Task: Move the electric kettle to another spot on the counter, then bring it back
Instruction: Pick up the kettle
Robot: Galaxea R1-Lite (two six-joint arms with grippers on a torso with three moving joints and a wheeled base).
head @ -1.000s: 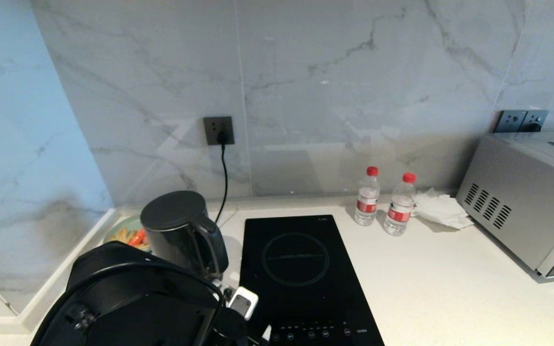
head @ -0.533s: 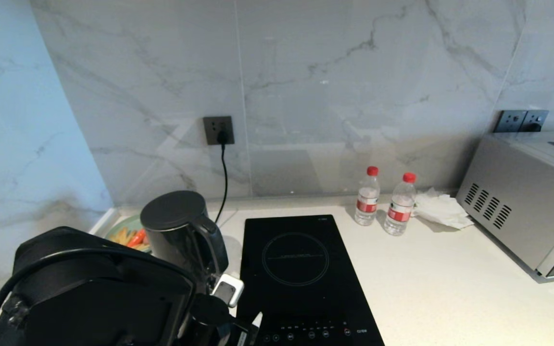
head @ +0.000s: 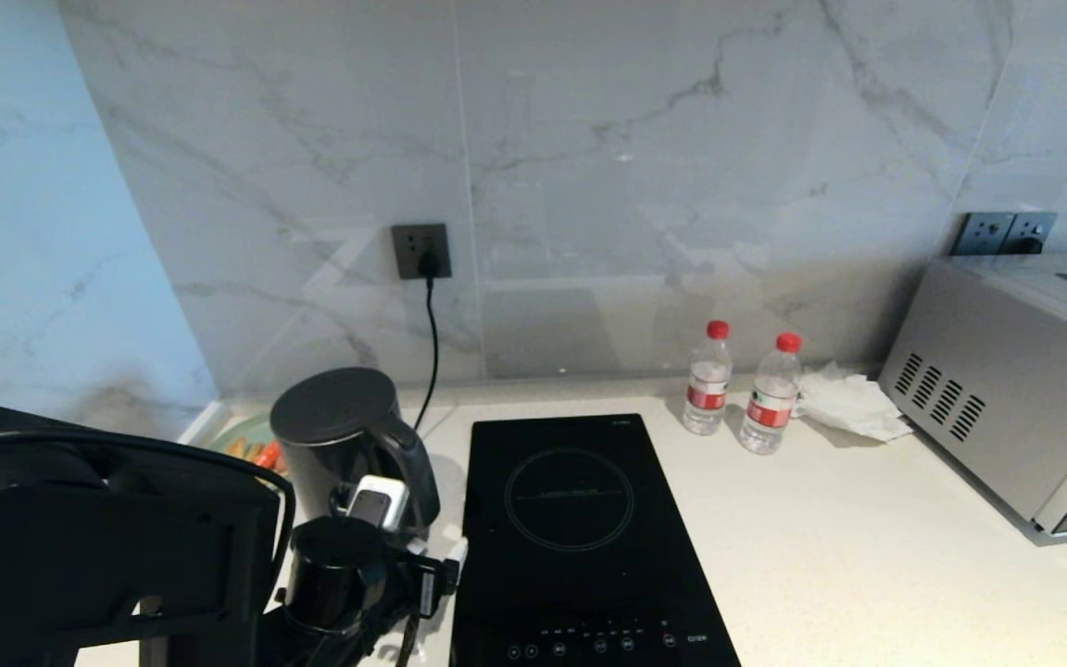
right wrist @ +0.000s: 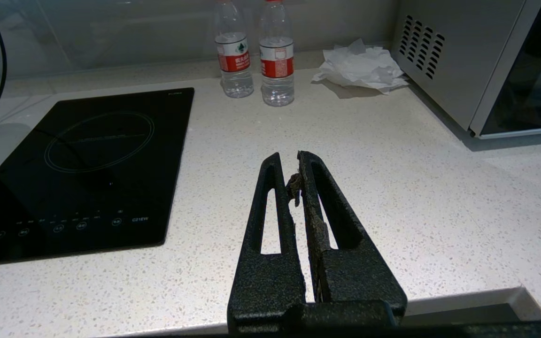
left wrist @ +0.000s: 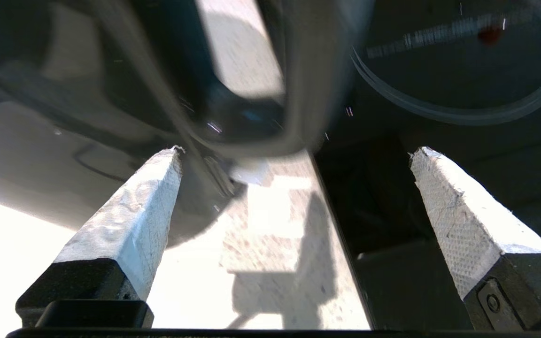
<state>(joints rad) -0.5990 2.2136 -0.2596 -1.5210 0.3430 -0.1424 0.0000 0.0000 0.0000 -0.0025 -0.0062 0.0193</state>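
Note:
The glossy black electric kettle with its flat grey lid stands at the back left of the off-white counter, beside the hob. My left arm fills the near left corner. My left gripper is open wide, low over the counter, just in front of the kettle's loop handle and apart from it, with nothing between the white fingers. My right gripper is shut on a small dark scrap and parked over the counter's front edge.
A black induction hob lies right of the kettle. Two red-capped water bottles, crumpled tissue and a silver oven stand at the back right. A plate of food sits behind the kettle. A cord hangs from the wall socket.
My left arm has swung left and the wrist has moved away from me, up to the kettle's handle. The gripper stayed open. The kettle and the right arm have not moved.

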